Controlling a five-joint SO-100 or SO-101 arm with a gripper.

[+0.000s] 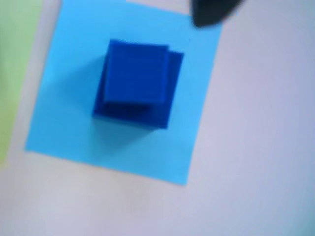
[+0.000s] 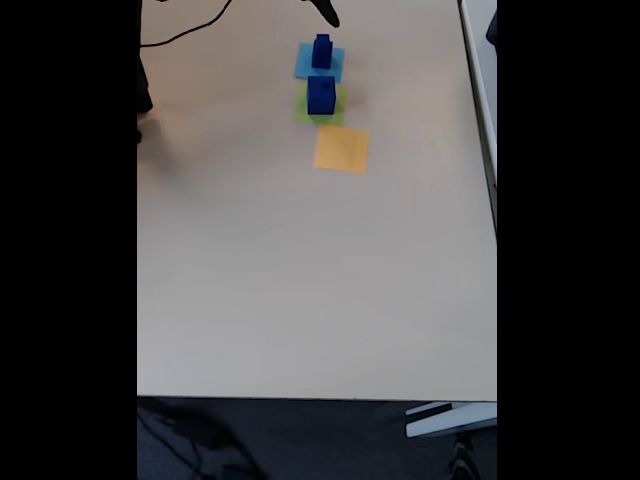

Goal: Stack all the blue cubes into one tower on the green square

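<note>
Blue cubes (image 1: pixel 135 83), smaller atop larger, sit on the light-blue square (image 1: pixel 64 118); another cube (image 2: pixel 321 94) waits on the green square (image 2: pixel 320 114). End effector (image 1: pixel 214 12): state unclear. Best centre, then grip the top cube squarely.

Pale beige table (image 2: pixel 300 280) over dark carpeted floor (image 2: pixel 300 440)

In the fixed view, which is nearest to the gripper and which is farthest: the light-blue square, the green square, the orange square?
The gripper is at the top edge of the fixed view.
1. Light-blue square, just below the gripper, carrying blue cubes.
2. Green square, next down the row, with a blue cube on it.
3. Orange square, lowest, bare.
</note>
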